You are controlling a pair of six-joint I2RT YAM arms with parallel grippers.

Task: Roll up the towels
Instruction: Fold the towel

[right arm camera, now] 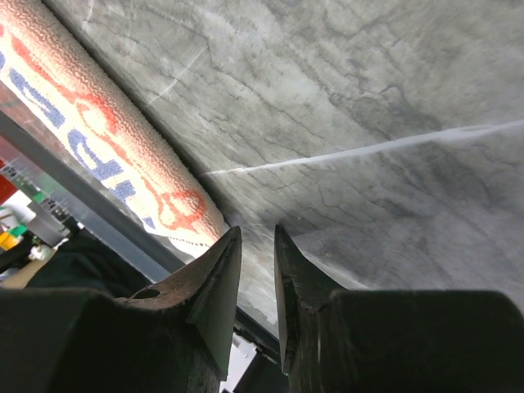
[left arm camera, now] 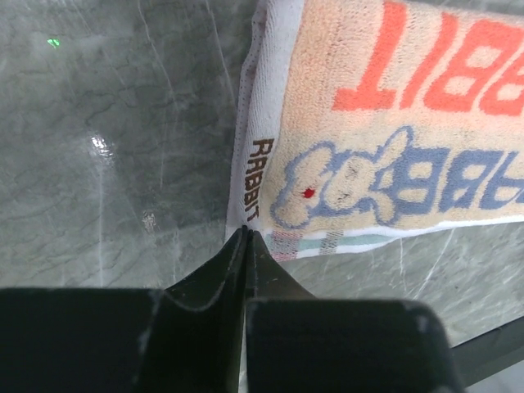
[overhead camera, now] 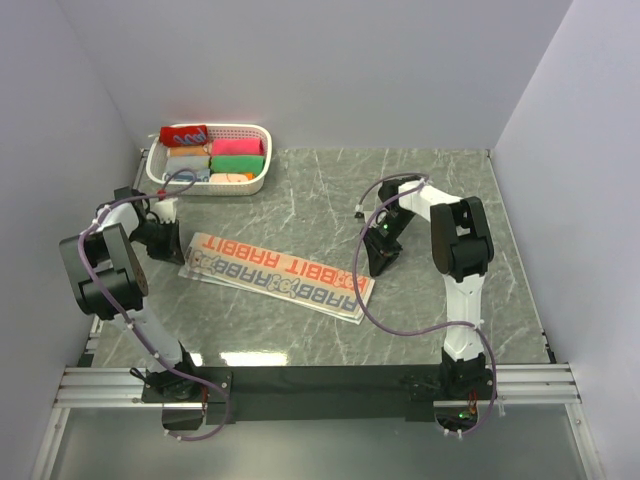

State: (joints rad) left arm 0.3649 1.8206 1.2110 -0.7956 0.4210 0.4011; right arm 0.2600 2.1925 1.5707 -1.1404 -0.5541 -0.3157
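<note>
We see the left gripper (left arm camera: 247,233) closed at the towel's (left arm camera: 393,123) corner. The right gripper (right arm camera: 257,239), jaws slightly apart and empty, sits beside its opposite end.

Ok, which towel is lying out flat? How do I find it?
Look at the green marble table; in its middle lies a long towel, spread flat. Unlike the colourful towels packed in the white basket at the back, it shows RABBIT in orange and blue letters.

Peach towel (overhead camera: 275,272) carries orange and blue RABBIT lettering on a grey-green marbled table (overhead camera: 320,200); white basket (overhead camera: 230,187) at 11 o'clock.
</note>
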